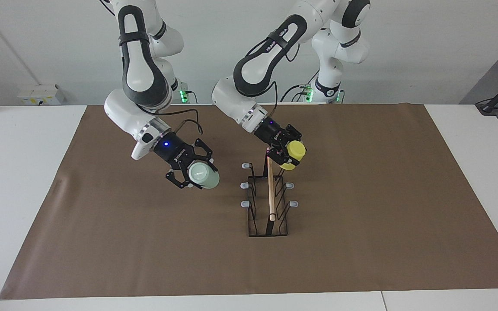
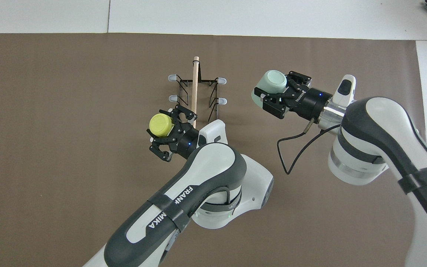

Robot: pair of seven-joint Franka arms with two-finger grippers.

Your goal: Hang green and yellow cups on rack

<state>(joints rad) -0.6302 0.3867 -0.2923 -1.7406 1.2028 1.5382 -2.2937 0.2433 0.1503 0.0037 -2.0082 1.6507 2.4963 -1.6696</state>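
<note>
Both cups airborne, light stiff plastic, likely slippery: left gripper (image 1: 287, 156) clamps yellow cup (image 1: 293, 154) by its wall over the rack (image 1: 268, 203); right gripper (image 1: 193, 174) clamps green cup (image 1: 203, 176) beside it.

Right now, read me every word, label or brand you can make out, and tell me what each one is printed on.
"FRANKA", partly cut off, on the dark band of the left arm.
"FRANKA", partly hidden, on that same band in the overhead view.
Small white print on the right gripper body: unreadable.
Yellow cup, green cup, rack: no text.
</note>
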